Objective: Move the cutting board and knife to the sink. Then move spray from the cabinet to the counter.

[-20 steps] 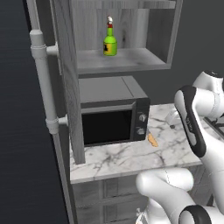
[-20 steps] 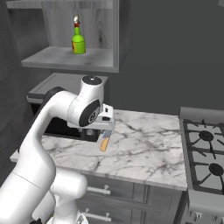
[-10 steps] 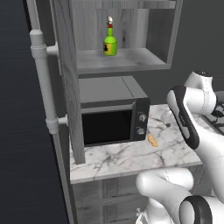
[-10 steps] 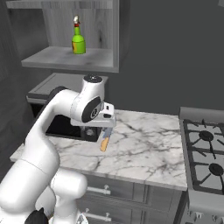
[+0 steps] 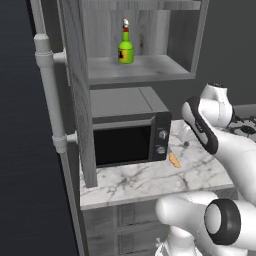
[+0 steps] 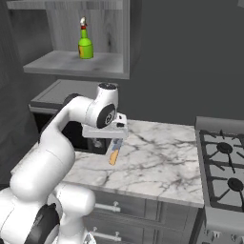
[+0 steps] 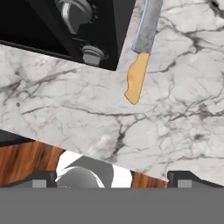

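The knife (image 7: 135, 83), orange-yellow handle and grey blade, lies flat on the marble counter (image 6: 157, 162) just right of the microwave; it also shows as a knife (image 5: 174, 160) and knife (image 6: 113, 156) in the base views. My gripper (image 6: 108, 142) hovers a little above it, open, with nothing between the widely spread fingertips (image 7: 183, 177). The green spray (image 5: 125, 47) stands upright in the shelf niche of the grey cabinet (image 5: 75, 100), high above the arm; spray (image 6: 85, 45). The cutting board and the sink are out of view.
A black microwave (image 5: 125, 135) stands on the counter's left end under the cabinet niche, its knobs (image 7: 92, 54) close to the knife. A stove (image 6: 224, 167) with black grates adjoins the counter on the right. Grey drawers (image 6: 138, 224) sit below.
The arm has swung slightly left, toward the microwave, staying above the knife. The knife has not moved and the gripper stays open.
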### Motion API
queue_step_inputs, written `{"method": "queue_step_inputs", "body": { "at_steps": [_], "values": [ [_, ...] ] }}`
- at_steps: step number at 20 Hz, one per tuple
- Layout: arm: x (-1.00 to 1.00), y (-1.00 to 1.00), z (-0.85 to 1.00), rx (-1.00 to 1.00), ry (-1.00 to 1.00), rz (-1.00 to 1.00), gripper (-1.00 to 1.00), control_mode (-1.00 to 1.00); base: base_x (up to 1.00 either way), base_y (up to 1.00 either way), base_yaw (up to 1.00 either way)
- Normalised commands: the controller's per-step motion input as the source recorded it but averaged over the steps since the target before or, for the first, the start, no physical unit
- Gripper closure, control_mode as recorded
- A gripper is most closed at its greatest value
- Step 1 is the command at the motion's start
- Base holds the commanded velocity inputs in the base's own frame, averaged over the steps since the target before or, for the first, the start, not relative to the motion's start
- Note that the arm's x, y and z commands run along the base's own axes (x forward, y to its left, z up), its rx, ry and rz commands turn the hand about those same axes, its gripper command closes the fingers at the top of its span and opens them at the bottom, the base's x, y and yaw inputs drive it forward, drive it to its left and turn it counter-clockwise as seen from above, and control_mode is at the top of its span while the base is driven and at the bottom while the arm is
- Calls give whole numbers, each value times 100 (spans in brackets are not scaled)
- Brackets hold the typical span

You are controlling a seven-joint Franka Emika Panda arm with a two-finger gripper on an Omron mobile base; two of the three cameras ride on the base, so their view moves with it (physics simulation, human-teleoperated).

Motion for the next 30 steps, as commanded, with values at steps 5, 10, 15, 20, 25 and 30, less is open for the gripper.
{"method": "queue_step_inputs", "body": {
  "at_steps": [5,10,15,20,25,30],
  "values": [
    [20,-1,-39,0,2,8,-100,-100,0,0,0],
    [14,-3,-37,0,0,7,-100,-100,0,0,0],
    [5,0,-35,0,-2,7,-100,-100,0,0,0],
    [0,0,-36,0,-7,5,-100,-100,0,0,0],
    [-1,0,-27,0,-17,1,-100,-100,0,0,0],
    [-4,2,-16,-1,-22,0,-100,-100,0,0,0]
  ]
}}
